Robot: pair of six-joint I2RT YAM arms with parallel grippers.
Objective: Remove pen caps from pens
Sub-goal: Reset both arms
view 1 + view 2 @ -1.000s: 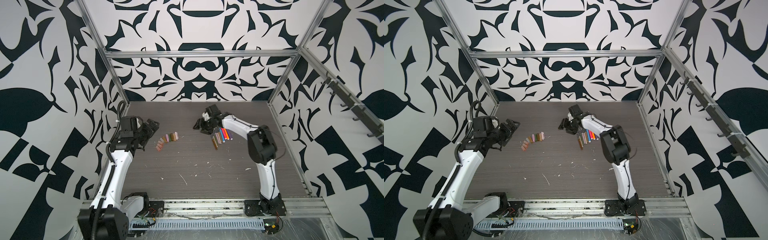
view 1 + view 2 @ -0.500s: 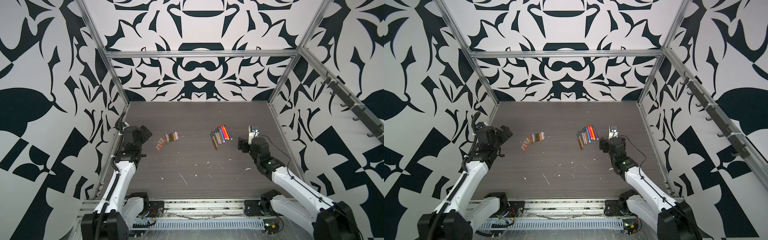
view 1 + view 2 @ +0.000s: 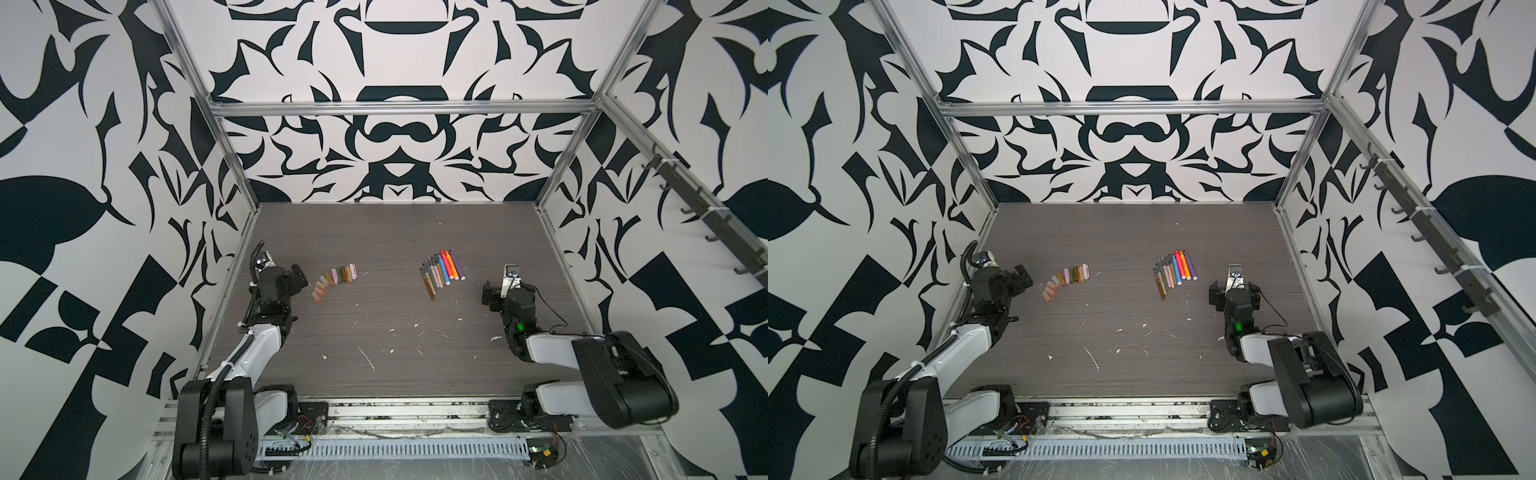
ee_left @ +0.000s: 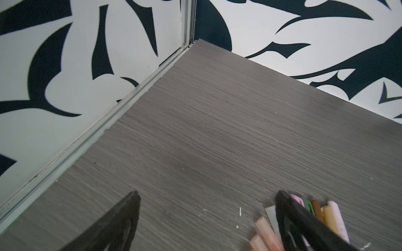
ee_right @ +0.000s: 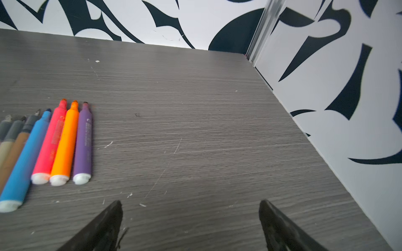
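Pen caps [image 3: 334, 279] are lying just beside our left gripper [image 4: 207, 195], whose fingers [image 4: 121, 217] we are holding wide apart and empty; our right gripper [image 5: 190, 202] is gaping empty too, near the uncapped pens [image 3: 442, 272] fanning across the table [image 3: 374, 232].

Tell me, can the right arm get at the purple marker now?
Probably yes. The right hand is open and empty, and the purple marker is the outermost of the pens on that side, with only bare tabletop between them.
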